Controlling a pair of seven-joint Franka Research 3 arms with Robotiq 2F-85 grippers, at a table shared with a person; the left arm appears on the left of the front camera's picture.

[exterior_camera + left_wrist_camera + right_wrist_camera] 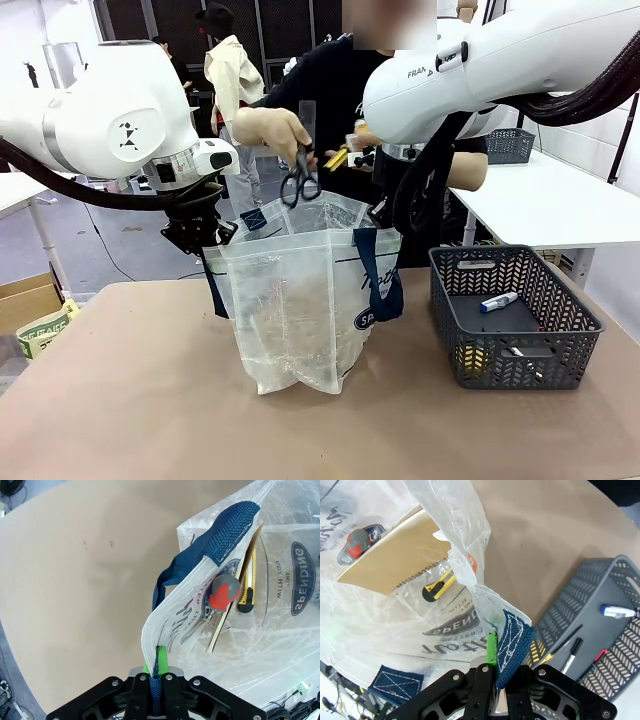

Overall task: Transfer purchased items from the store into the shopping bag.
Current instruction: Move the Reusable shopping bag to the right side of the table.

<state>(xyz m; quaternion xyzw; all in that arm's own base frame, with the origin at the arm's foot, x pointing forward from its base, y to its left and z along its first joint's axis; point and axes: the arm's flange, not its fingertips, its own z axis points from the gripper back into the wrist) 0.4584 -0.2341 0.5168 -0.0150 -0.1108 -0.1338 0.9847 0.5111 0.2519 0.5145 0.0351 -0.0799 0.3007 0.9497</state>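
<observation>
On the table [120, 400] the shopping bag [295, 310] is stood upright, a brown spiral notebook [395, 560], a small yellow object [440, 586] and a red-and-grey knob [225, 591] being seen through its plastic, and the grey basket [510, 368] is set apart at its 3 o'clock with a white-and-blue tube [498, 301] inside. The left tool [156, 665] is pressed together on the navy handle [220, 535] at the bag's 10 o'clock and the right tool [492, 655] is pinched on the rim at 2 o'clock, so the mouth is held spread. Farther off, at 12 o'clock above the mouth, black-handled scissors [300, 182] are held in a person's hand [270, 130].
</observation>
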